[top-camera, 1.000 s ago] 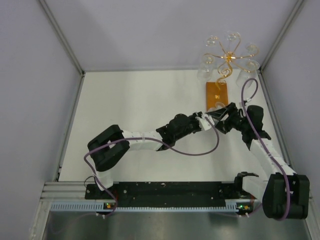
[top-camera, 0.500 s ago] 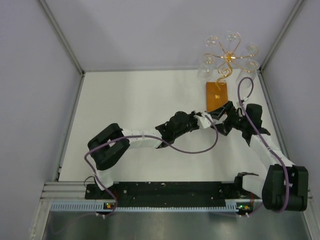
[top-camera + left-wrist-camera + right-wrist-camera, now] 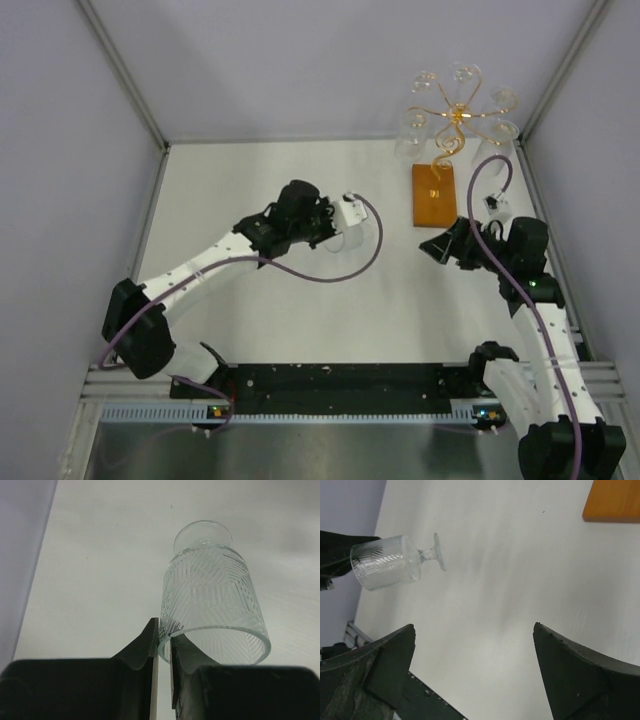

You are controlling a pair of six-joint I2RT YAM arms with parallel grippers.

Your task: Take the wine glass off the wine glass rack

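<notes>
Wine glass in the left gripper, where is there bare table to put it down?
Bare table runs from the left wall to the wine glass, and across the near middle between the left gripper and right gripper. Crowded: far right, around the wine glass rack.

A white table [image 3: 300, 320] fills the middle, closed in by pale lilac-grey walls [image 3: 330, 60] on the left, far and right sides, with slanting aluminium posts [image 3: 125, 75] at the two far corners. Along its near edge runs a black mounting plate [image 3: 340, 378] on an aluminium rail [image 3: 125, 380], then a white toothed strip [image 3: 330, 412] and a grey metal sheet [image 3: 300, 455].
</notes>
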